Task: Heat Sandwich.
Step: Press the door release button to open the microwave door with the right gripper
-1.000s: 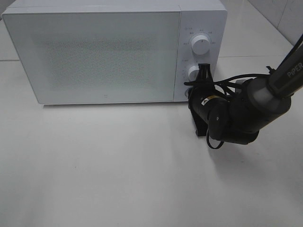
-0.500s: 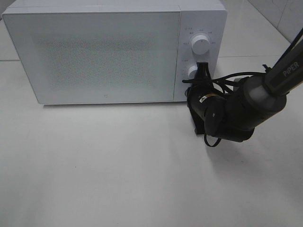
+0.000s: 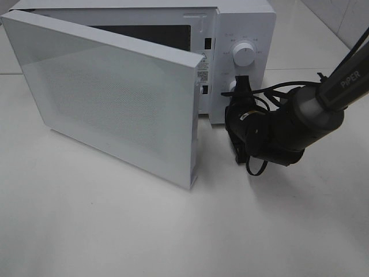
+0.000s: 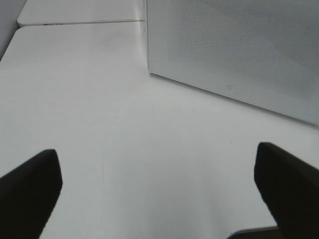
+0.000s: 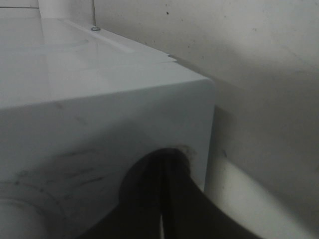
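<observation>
Microwave [image 3: 253, 6] door [image 3: 109, 98] ajar; right gripper [image 3: 241, 86] clenched at panel [image 3: 259, 75]; left gripper [image 4: 159, 186] spread.

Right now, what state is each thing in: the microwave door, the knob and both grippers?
Microwave door, partly open, free edge out over the table.
Upper knob, setting too small to read.
Right gripper, shut, tips at the control panel.
Left gripper, open, holding nothing, above the table.
</observation>
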Robot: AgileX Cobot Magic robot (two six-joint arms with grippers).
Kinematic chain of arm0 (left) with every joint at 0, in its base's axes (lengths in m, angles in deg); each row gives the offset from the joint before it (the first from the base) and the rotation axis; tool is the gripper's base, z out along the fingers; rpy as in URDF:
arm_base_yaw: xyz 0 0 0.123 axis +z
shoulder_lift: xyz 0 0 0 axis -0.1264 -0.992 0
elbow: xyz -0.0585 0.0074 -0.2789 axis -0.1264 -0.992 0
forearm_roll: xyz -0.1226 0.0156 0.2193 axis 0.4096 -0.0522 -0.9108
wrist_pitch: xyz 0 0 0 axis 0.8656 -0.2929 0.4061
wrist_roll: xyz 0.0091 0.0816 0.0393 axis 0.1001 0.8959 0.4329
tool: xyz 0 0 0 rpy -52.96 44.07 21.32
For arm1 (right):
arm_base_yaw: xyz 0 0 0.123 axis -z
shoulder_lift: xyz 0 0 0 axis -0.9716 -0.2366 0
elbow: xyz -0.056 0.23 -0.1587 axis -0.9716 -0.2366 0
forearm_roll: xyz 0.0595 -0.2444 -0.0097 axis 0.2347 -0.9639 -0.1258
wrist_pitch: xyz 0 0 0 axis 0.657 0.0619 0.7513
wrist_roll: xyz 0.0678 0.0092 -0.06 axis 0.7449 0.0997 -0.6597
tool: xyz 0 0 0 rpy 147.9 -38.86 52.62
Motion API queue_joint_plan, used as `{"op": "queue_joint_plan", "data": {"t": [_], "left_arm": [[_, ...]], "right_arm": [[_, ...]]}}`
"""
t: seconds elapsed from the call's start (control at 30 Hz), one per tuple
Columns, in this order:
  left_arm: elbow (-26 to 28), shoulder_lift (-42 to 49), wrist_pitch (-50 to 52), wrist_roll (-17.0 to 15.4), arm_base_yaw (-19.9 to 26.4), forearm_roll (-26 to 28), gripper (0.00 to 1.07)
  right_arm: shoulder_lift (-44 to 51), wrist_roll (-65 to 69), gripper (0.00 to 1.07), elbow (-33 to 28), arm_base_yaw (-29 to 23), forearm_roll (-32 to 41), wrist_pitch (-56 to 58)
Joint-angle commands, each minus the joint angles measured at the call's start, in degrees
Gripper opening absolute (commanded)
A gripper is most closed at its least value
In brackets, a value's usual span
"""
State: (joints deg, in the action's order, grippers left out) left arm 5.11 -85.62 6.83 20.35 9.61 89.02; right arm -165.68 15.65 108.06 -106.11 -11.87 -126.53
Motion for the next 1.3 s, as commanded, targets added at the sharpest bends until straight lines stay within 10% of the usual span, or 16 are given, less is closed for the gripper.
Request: {"op": "queue_joint_plan", "data": {"t": [0.03, 1.3], "left_arm": [[-0.23, 1.26, 0.17, -0.17, -0.23, 0.63, 1.01], [-0.23, 1.15, 0.17, -0.17, -0.23, 0.63, 1.01]], "right_arm": [[0.34, -1.49, 0.0, 5.84, 2.69, -3.67, -15.41], [6.93, -0.92, 0.0, -5.04, -1.6, -2.23, 2.12]]}}
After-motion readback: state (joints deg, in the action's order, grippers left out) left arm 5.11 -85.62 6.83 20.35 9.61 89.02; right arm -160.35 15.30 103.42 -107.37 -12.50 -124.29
